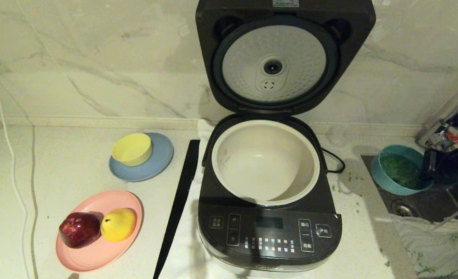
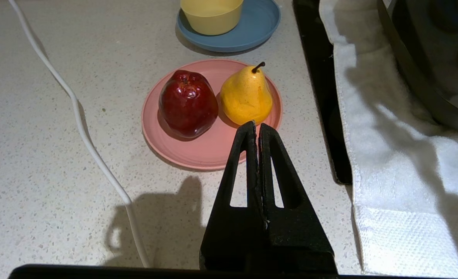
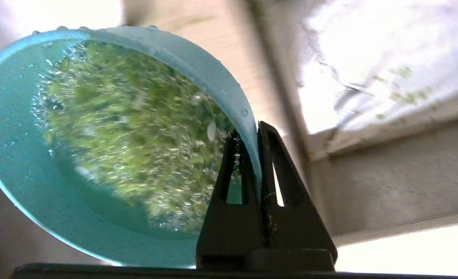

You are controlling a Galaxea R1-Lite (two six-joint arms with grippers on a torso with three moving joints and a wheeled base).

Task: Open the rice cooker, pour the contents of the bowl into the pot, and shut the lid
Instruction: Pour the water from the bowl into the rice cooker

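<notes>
The dark grey rice cooker (image 1: 267, 228) stands in the middle of the counter with its lid (image 1: 274, 64) swung upright, its dimpled silver underside facing me. The cream-white pot (image 1: 265, 162) inside looks empty. To its right the teal bowl (image 1: 384, 176) holds chopped green contents (image 1: 401, 170). My right gripper (image 1: 430, 164) is shut on the bowl's rim; in the right wrist view the gripper (image 3: 252, 133) pinches the bowl (image 3: 15, 166) wall, one finger inside by the contents (image 3: 135, 135). My left gripper (image 2: 256, 126) is shut on nothing, above the counter near the pink plate.
A pink plate (image 1: 93, 254) carries a red apple (image 1: 79, 229) and a yellow pear (image 1: 118, 224). A yellow bowl (image 1: 132, 149) sits on a blue plate (image 1: 163, 162). A black strip (image 1: 180, 197) and white towel (image 2: 399, 162) flank the cooker. Sink (image 1: 419, 201) and a cloth (image 1: 434, 244) lie right.
</notes>
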